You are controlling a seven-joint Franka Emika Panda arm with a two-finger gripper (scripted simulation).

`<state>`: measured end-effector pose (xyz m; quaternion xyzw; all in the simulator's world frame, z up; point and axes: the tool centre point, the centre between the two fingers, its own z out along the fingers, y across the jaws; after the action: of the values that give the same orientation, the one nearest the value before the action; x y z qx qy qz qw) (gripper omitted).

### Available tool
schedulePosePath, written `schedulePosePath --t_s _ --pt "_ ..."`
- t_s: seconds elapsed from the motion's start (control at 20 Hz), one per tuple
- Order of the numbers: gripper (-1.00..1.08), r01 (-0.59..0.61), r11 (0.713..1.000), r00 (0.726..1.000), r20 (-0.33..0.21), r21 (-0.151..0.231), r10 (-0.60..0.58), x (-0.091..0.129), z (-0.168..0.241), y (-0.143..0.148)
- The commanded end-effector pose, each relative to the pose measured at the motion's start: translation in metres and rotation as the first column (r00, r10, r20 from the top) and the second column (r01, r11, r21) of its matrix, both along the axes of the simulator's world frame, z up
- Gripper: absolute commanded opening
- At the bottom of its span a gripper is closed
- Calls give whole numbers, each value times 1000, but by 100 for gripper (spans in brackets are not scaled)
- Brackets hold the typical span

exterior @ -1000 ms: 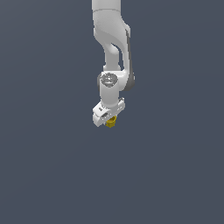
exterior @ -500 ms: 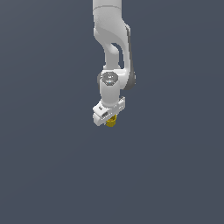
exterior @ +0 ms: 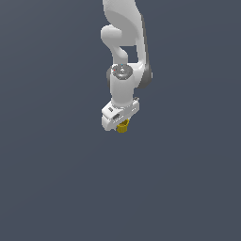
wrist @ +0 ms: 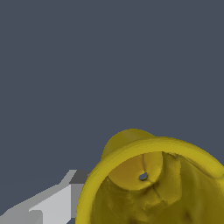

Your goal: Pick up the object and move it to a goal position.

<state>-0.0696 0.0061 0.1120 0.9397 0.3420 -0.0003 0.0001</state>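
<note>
Mustard-yellow cup (exterior: 123, 126): small hollow cylinder with a raised rim, sitting directly beneath the white pincer (exterior: 121, 123) at the end of the arm (exterior: 124, 56). In the exterior view its lower part, rim and part of its open mouth show below the pincer body; the rest is covered by the white housing. No shadow or contact mark appears under the cup on the plain dark grey ground, and it has moved up with the pincer, so it is raised.

Wrist view: the cup (wrist: 153, 183) fills the near corner, its open mouth turned toward the camera, rim thick and rounded, inner wall rough, a small hole in the floor. A grey-and-white finger (wrist: 57, 201) lies just beside the rim's outer edge.

Pincer state: the cup sits tight against the pincer, with one finger close alongside it, which suggests it is gripped. The second finger is not seen, and actual contact on both sides is not shown, but the cup has risen with the pincer, so it is held.

Progress, as judged: approach complete; the grasp is made. Outstanding: carrying the cup to the goal position. No goal marker shows in either view, so the remaining travel from the cup cannot be estimated.

Arm posture: upright above the cup, wrist pointing downward.
</note>
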Motion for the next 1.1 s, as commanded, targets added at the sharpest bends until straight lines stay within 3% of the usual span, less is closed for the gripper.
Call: schedulePosePath --t_s 0.0,1.05 --pt "-100 -1 1000 1000 2 0 1 5 22 6" --pt "-100 -1 1000 1000 1 1 1 52 229 61"
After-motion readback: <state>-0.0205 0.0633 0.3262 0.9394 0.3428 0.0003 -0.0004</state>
